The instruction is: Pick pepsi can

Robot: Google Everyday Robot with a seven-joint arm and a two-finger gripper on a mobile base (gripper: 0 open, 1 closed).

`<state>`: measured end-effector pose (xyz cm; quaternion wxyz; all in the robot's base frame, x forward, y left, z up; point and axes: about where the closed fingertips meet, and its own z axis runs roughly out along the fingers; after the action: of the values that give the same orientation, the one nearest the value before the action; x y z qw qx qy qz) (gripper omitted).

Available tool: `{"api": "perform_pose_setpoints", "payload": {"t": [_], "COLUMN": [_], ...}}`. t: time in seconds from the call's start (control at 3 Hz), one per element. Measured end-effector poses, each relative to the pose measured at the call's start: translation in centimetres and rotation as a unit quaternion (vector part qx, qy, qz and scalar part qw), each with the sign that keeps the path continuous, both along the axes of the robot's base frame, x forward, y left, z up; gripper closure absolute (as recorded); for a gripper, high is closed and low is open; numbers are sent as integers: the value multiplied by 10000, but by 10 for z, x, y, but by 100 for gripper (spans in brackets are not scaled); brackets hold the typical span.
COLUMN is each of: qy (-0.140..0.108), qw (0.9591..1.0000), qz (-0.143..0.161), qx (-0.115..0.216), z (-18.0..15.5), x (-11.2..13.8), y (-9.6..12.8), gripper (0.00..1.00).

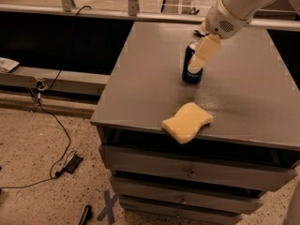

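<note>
The pepsi can (191, 78) is dark blue with a silver top. It stands upright on the grey table top (145, 74), near the middle. My gripper (199, 60) is cream-coloured and hangs from the white arm at the upper right. It reaches down and left over the can, covers the can's upper right side in this view, and its tip is level with the can's body. The yellow wavy-edged sponge (187, 122) lies at the table's front edge, in front of the can.
The table is a grey cabinet with drawers (187, 173) below its top. A small dark object (198, 31) lies behind the can. Black cables (61, 139) run over the speckled floor at left, near a blue tape cross (108, 206). A rail runs along the back.
</note>
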<state>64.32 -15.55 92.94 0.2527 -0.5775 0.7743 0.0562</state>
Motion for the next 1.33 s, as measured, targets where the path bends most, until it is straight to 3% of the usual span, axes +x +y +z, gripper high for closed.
{"api": "perform_pose_setpoints", "payload": {"t": [0.67, 1.0, 1.33], "qy": [165, 202, 58], "qw": [9999, 9997, 9993], "qz": [-42, 64, 270], "qx": [18, 148, 256], "z": [-10, -1, 31], "x": [10, 8, -3], "y": [5, 8, 12], "gripper": [62, 85, 100]}}
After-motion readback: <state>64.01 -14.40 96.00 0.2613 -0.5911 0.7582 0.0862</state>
